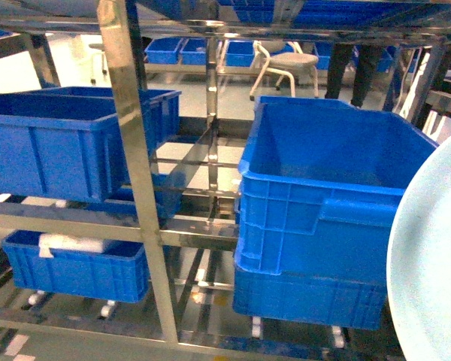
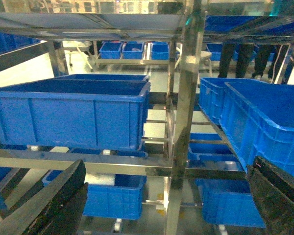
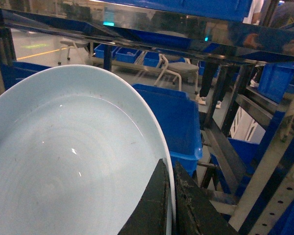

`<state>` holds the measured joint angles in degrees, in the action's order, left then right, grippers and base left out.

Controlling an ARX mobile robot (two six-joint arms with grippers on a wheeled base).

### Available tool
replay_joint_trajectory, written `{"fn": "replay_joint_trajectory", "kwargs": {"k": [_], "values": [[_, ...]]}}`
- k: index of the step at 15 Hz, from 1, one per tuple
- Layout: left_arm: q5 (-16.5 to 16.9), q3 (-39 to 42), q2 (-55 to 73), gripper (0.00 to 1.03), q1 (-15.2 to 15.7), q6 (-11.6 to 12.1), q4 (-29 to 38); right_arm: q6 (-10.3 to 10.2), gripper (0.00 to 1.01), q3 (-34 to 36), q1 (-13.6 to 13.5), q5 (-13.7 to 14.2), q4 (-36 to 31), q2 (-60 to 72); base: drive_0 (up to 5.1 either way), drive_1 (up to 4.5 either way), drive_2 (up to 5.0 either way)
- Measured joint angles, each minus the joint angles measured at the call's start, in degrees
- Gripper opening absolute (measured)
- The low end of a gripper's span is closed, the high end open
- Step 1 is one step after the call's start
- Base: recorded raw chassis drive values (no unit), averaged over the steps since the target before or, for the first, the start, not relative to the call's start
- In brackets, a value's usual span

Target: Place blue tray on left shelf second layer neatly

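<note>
The blue tray (image 3: 68,166) is a pale, glossy round dish that fills the left of the right wrist view. It is held tilted on edge. My right gripper (image 3: 170,200) is shut on its rim, one finger inside and one outside. In the head view the blue tray (image 1: 432,263) rises along the right edge, in front of the stacked crates. The left shelf second layer (image 1: 68,219) is a steel rail tier carrying a dark-blue crate (image 1: 60,147). My left gripper (image 2: 166,196) is open with nothing between its fingers, facing that rail (image 2: 63,164).
A steel post (image 1: 135,173) divides the left and right bays. Two stacked dark-blue crates (image 1: 323,218) fill the right bay. A lower crate (image 1: 75,267) holds something white. A stool (image 1: 289,64) stands behind the rack.
</note>
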<state>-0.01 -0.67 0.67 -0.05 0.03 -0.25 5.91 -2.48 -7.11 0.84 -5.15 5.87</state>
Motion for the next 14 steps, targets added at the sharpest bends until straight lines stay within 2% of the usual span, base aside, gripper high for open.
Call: {"fn": "replay_joint_trajectory", "kwargs": {"k": [1,14], "values": [[0.07,0.00,0.00,0.98,-0.02,0.00,-0.02,0.02,0.02,0.00,0.02,0.07,-0.02,0.00,-0.8,-0.82,-0.8],[-0.02,0.00,0.00,0.98,0.00,0.00,0.00,0.00,0.02,0.00,0.00,0.00,-0.02,-0.07,0.1,4.12,-3.9]]}}
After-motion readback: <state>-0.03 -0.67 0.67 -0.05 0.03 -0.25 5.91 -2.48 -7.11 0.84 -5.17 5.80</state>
